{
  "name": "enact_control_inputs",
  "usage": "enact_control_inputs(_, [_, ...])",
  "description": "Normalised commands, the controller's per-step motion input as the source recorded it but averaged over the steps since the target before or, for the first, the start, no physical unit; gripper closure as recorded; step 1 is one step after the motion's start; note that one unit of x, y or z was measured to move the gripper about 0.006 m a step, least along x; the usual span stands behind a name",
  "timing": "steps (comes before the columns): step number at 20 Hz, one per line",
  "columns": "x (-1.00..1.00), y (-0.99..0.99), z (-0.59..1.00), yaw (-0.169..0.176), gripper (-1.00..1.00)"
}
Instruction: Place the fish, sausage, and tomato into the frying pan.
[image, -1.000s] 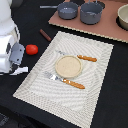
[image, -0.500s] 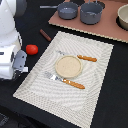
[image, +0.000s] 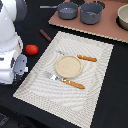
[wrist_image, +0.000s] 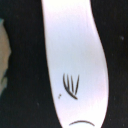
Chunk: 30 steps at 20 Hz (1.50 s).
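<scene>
The white fish fills the wrist view, very close, lying over a black surface; it has dark fin marks. It is mostly hidden in the exterior view. My gripper's fingers show only in the exterior view; the arm's grey gripper hangs low at the exterior view's left, beside the placemat. The red tomato sits on the black table next to the arm. The dark sausage lies beyond it. The frying pan stands on the brown board at the back, its handle pointing to the exterior view's left.
A deeper grey pot stands next to the pan. A tan plate, an orange-handled knife and a fork lie on the striped placemat. Another bowl is at the back right.
</scene>
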Motion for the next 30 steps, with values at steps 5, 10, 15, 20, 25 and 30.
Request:
enact_control_inputs(5, [0.00,0.00,-0.04,0.000,1.00])
enact_control_inputs(10, [0.04,0.00,-0.02,0.002,1.00])
enact_control_inputs(15, [0.00,0.10,1.00,0.000,1.00])
enact_control_inputs(20, [0.02,0.29,1.00,0.000,1.00])
enact_control_inputs(25, [0.29,0.76,1.00,0.026,1.00])
enact_control_inputs(30, [0.43,0.91,1.00,0.005,1.00])
